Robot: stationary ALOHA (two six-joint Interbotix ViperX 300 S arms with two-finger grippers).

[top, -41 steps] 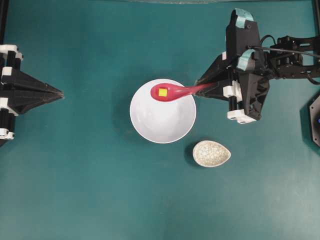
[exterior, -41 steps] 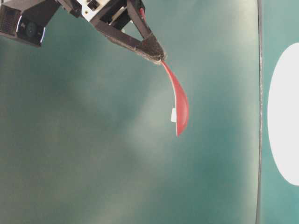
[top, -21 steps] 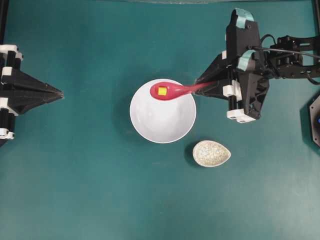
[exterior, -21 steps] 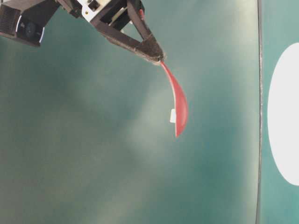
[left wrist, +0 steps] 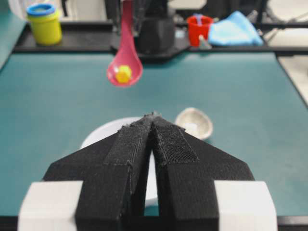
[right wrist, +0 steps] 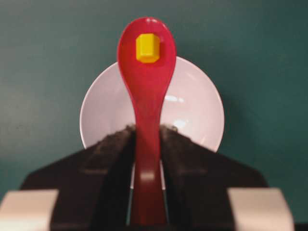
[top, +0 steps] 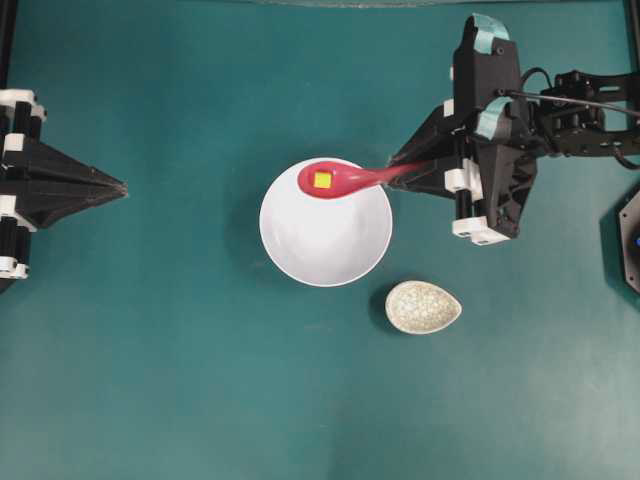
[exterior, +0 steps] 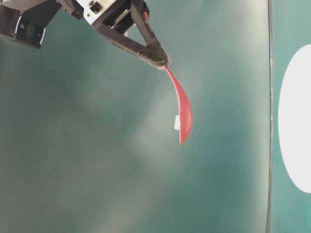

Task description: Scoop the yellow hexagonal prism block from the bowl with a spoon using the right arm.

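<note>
Block: the yellow hexagonal prism block (top: 323,180) lies in the scoop of the spoon, near its tip, lifted clear of the bowl.
Spoon: the magenta-pink spoon (top: 345,180) hangs in the air over the far rim of the bowl, scoop to the left, handle running right into the right gripper.
Bowl: the white bowl (top: 326,235) stands mid-table with nothing visible inside.
Right gripper: the right gripper (right wrist: 147,139) has its jaws clenched on the spoon's handle.
Left gripper: the left gripper (top: 122,186) sits at the table's left edge, well apart from the bowl, jaws pressed together on nothing.
Small dish: a speckled beige egg-shaped dish (top: 423,306) lies just right of the bowl, on the near side.
Table: teal surface (top: 180,380).
</note>
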